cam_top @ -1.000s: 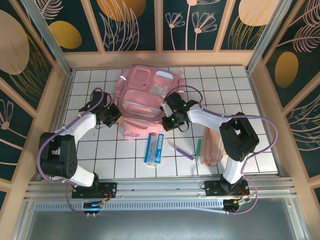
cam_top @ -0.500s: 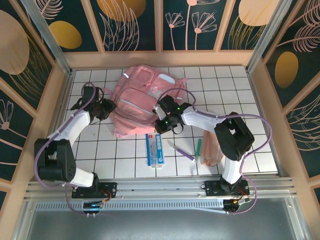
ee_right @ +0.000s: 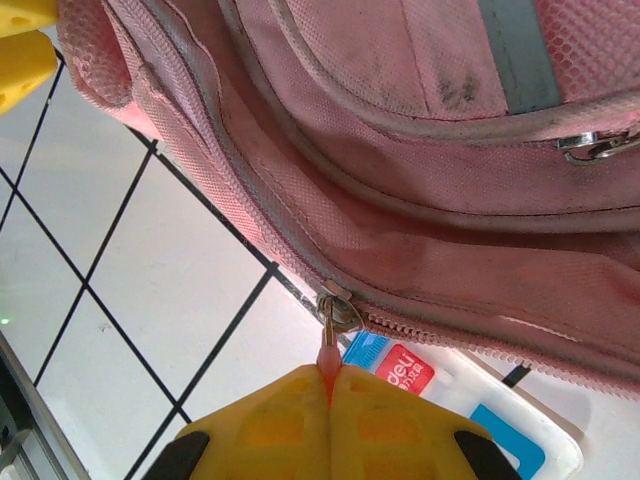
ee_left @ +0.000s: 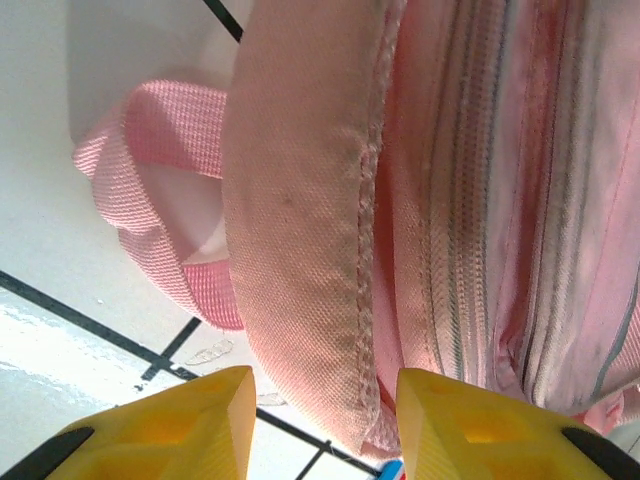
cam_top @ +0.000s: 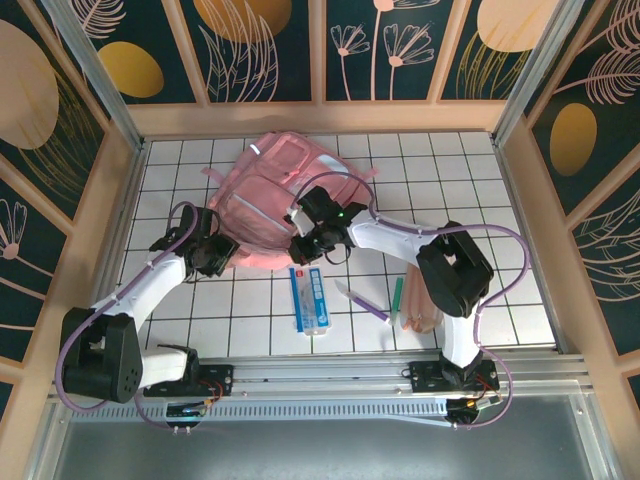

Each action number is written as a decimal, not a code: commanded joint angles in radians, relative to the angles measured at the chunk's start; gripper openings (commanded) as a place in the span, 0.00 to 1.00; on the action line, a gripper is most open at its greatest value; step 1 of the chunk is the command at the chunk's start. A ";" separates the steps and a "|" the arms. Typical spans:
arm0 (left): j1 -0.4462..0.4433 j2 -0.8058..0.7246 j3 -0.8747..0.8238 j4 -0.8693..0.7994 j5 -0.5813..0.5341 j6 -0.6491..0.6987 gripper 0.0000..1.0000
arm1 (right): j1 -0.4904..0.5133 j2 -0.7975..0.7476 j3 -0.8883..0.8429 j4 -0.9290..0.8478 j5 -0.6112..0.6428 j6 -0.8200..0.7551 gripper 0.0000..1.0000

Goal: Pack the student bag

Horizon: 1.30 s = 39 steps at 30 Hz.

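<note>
The student bag (cam_top: 270,185), a large pink backpack, lies at the back middle of the tiled table. My right gripper (cam_top: 303,245) is at its near edge and is shut on the pink zipper pull (ee_right: 328,358). The metal slider (ee_right: 338,312) sits at the end of the bag's (ee_right: 430,150) lower zip. My left gripper (cam_top: 222,252) is at the bag's near left corner. In the left wrist view it is open (ee_left: 325,410), its yellow fingers (ee_left: 200,420) apart. A padded fabric edge of the bag (ee_left: 300,200) hangs down between them without being pinched.
A blue-and-white box (cam_top: 310,298) lies just in front of the bag, partly under its edge (ee_right: 500,425). To its right lie a purple pen (cam_top: 362,300), a green pen (cam_top: 397,293) and a peach pencil pouch (cam_top: 425,298). Wooden walls (cam_top: 120,200) enclose the table.
My left gripper has opened, let go of the bag and drawn back towards me. My right gripper has moved left with the zipper pull. The bag has shifted and turned to the left.
</note>
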 commanded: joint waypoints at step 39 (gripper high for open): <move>-0.005 0.009 -0.075 0.059 -0.198 0.071 0.00 | -0.214 0.049 -0.053 -0.081 0.504 0.033 0.00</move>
